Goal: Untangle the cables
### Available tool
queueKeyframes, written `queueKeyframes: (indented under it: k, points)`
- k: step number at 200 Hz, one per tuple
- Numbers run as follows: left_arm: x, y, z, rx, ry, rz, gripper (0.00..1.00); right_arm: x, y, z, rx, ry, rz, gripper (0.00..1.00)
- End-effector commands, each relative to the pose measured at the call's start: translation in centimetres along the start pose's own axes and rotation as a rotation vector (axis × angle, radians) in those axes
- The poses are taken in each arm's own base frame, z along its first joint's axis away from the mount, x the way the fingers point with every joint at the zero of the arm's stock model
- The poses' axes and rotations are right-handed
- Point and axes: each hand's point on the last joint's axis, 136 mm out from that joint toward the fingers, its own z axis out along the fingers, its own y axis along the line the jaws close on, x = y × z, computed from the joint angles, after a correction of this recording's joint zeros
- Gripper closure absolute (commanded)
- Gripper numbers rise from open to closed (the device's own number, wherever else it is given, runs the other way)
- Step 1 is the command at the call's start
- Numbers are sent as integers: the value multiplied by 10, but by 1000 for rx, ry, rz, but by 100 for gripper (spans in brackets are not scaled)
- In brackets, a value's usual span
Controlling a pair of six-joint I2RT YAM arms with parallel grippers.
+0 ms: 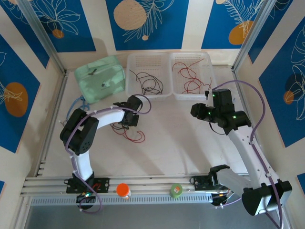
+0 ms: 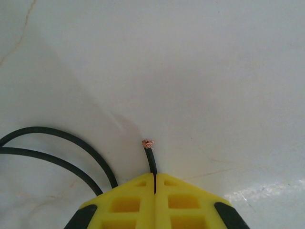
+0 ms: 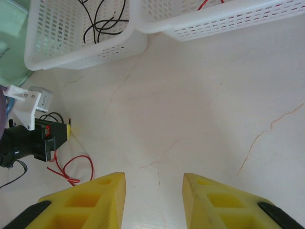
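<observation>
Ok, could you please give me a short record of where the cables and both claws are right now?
left claw: shut on the frayed end of a black cable
right claw: open, holding nothing, above bare table
loose cables: red and black tangle on the table beside the left claw
left basket: black cables inside
right basket: red cables inside
</observation>
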Motion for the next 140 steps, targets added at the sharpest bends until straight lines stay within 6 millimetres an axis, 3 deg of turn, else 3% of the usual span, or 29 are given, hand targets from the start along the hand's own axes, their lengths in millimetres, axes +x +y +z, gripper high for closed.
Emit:
queueKeyframes:
  k: [1,14,30,66,93,117,140]
  points:
    - [53,29,17,-136,156,38,100,8,0,-4,-17,22,17,63]
    - [41,26,-2,-115,103,40,100,9,1,-6,-24,22,16,64]
    - [19,14,-40,-56,15,54,100,11,6,-9,-49,25,11,64]
    - [-41,-13,-173,129,-250,89,100,21,33,-16,-211,51,-34,63]
    - [-64,-7,-255,196,-393,80,100,36,58,-15,-361,102,-73,61]
    - [-71,-2,-304,241,-471,76,100,51,79,-10,-447,127,-143,55]
    - [-76,-7,-337,321,-527,70,100,59,103,-4,-526,122,-210,51]
